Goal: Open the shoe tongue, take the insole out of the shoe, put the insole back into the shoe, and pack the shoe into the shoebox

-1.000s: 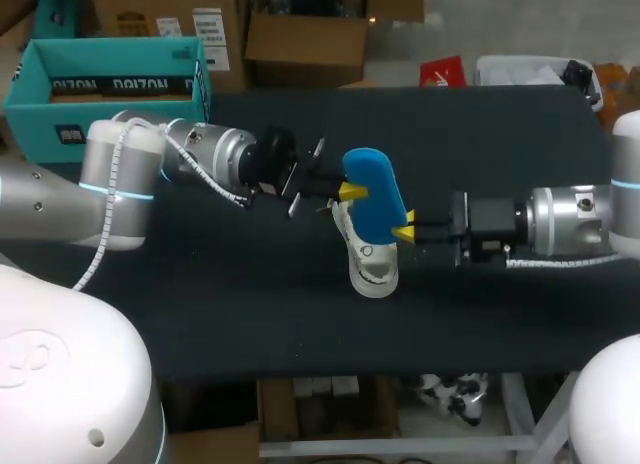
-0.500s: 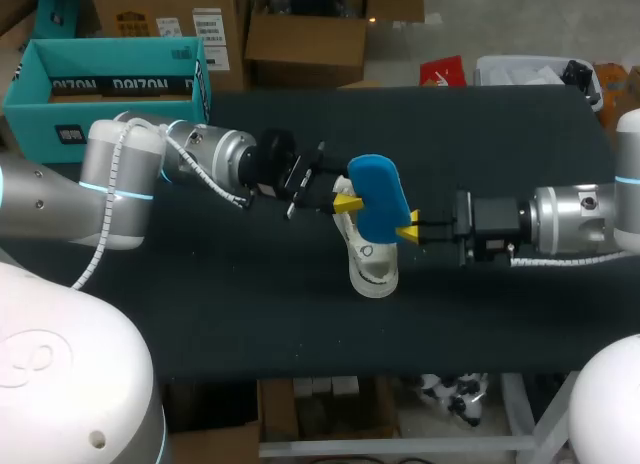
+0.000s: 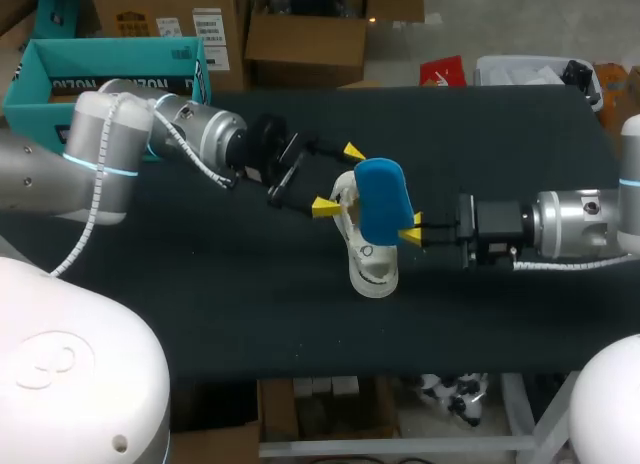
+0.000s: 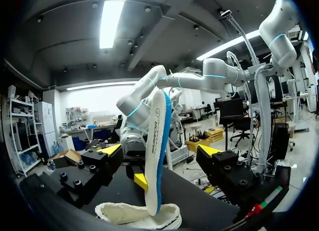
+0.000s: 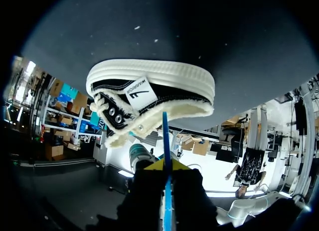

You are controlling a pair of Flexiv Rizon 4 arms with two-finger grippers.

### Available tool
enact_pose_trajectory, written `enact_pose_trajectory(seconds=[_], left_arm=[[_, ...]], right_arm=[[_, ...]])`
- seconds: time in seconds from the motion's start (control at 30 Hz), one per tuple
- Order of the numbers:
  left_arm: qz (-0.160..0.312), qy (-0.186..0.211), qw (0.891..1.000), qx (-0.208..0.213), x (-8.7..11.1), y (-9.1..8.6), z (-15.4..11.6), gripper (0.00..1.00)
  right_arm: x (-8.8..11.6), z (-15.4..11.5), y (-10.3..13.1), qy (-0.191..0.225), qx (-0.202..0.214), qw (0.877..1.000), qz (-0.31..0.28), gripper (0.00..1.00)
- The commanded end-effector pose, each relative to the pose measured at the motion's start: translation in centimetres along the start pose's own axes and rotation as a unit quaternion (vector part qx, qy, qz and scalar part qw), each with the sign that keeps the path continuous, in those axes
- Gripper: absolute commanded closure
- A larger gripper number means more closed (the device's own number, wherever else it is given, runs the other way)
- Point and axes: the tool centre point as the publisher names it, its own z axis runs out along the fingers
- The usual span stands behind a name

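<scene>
Overhead, the left claw (image 3: 337,179) stands wide open and holds nothing, just beside the blue foam insole (image 3: 378,197). The right claw (image 3: 410,229) pinches that insole above the white-soled black canvas shoe (image 3: 368,262) on the black desk (image 3: 200,284). Left wrist: insole upright inside the open claw, touching neither side. Right wrist: claw clamped on the insole's edge, shoe ahead.

Dark matt tabletop (image 3: 200,284). Blue insole (image 3: 380,199) — soft, matt top. Shoe (image 5: 152,74) — ribbed off-white rubber sole, fleecy lining. Teal cardboard shoebox (image 3: 60,119).
</scene>
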Motion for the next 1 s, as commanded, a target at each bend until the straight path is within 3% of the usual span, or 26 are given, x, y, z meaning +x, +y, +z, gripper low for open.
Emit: enact_pose_trajectory(seconds=[0.03, 0.4, 0.43, 0.6, 0.73, 0.77, 0.8, 1.0], left_arm=[[0.000, -0.004, 1.000, -0.001, 0.2, 0.0, 0.1, 0.00], [0.000, -0.004, 1.000, -0.001, 0.2, 0.0, 0.1, 0.00], [0.011, 0.008, 1.000, -0.017, -0.2, 0.1, 0.0, 0.00], [0.025, 0.076, 0.997, 0.010, -1.5, 0.3, -1.8, 0.00], [0.044, 0.155, 0.987, 0.027, -1.4, 0.0, -2.7, 0.00], [0.045, 0.168, 0.984, 0.028, -2.4, 0.5, -3.4, 0.00], [0.054, 0.201, 0.978, 0.024, -2.6, 0.6, -3.6, 0.00], [0.067, 0.276, 0.958, -0.035, -3.3, 1.1, -4.6, 0.00]], right_arm=[[0.0, -0.1, 0.1, 0.000, 0.002, 1.000, 0.000, 1.00], [0.0, -0.1, 0.1, 0.000, 0.002, 1.000, 0.000, 1.00], [-0.1, 0.0, 0.0, -0.003, -0.001, 1.000, -0.002, 1.00], [-1.1, -0.3, -0.5, -0.020, 0.014, 1.000, 0.000, 1.00], [-1.6, -0.1, -1.0, -0.045, 0.005, 0.999, -0.008, 1.00], [-1.6, -0.1, -1.0, -0.048, 0.009, 0.999, -0.009, 1.00], [-1.7, 0.0, -1.1, -0.053, 0.011, 0.998, -0.011, 1.00], [-2.5, 0.4, -1.5, -0.086, 0.015, 0.995, -0.044, 1.00]])
